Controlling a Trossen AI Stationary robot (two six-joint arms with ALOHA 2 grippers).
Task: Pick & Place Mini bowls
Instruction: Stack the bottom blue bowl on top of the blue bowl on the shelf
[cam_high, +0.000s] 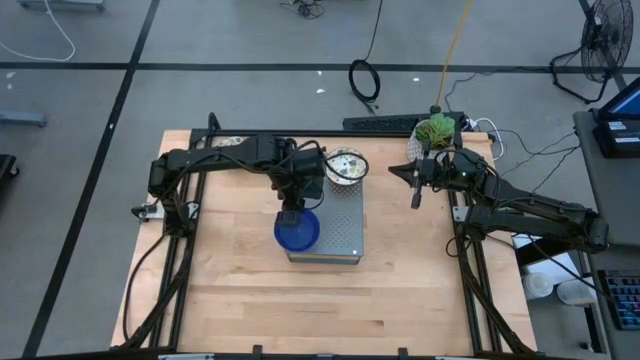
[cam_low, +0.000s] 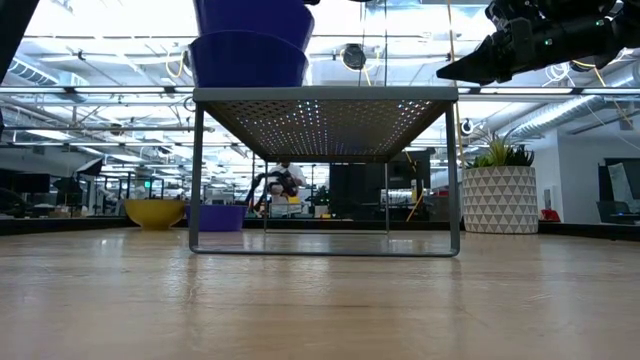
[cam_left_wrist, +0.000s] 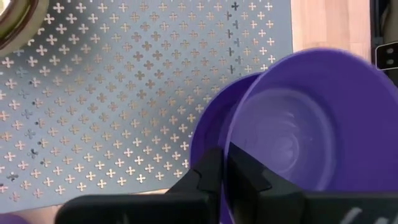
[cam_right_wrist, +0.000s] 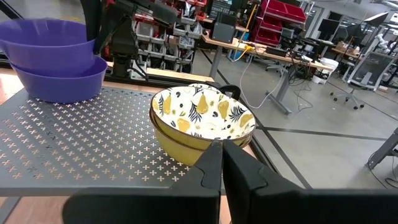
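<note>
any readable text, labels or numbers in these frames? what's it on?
None readable.
Blue bowls, patterned bowls, perforated shelf: no lettering shows.
White marks at the edge of the left wrist view, on the left gripper: cut off, unreadable.
Background room in the low view: too small to read.

Bright overhead light; low view backlit, bg maybe blurry.

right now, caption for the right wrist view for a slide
Right gripper shut before the patterned bowls on the rack; blue bowls stacked behind.
</note>
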